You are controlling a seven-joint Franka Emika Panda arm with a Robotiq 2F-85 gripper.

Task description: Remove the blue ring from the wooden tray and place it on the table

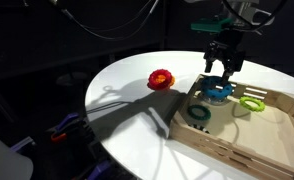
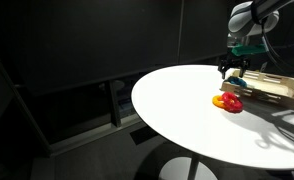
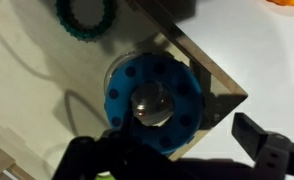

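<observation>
The blue ring [image 1: 218, 92] lies in the far corner of the wooden tray [image 1: 257, 140], close to the corner walls. In the wrist view the blue ring [image 3: 152, 100] fills the middle, with a shiny round spot in its hole, and the tray's corner wall [image 3: 212, 85] runs beside it. My gripper [image 1: 224, 68] hangs just above the ring with its fingers apart and holds nothing. In the wrist view the gripper [image 3: 177, 155] has one finger over the ring and the other outside it. The gripper [image 2: 237, 68] and tray [image 2: 272, 88] also show on the white table [image 2: 187, 110].
A dark green ring [image 1: 198, 113] and a lime-green ring [image 1: 252, 103] lie in the tray. The dark green ring [image 3: 85, 15] also shows in the wrist view. A red ring [image 1: 161, 80] lies on the table [image 1: 127, 80] beside the tray, also seen in an exterior view [image 2: 228, 102].
</observation>
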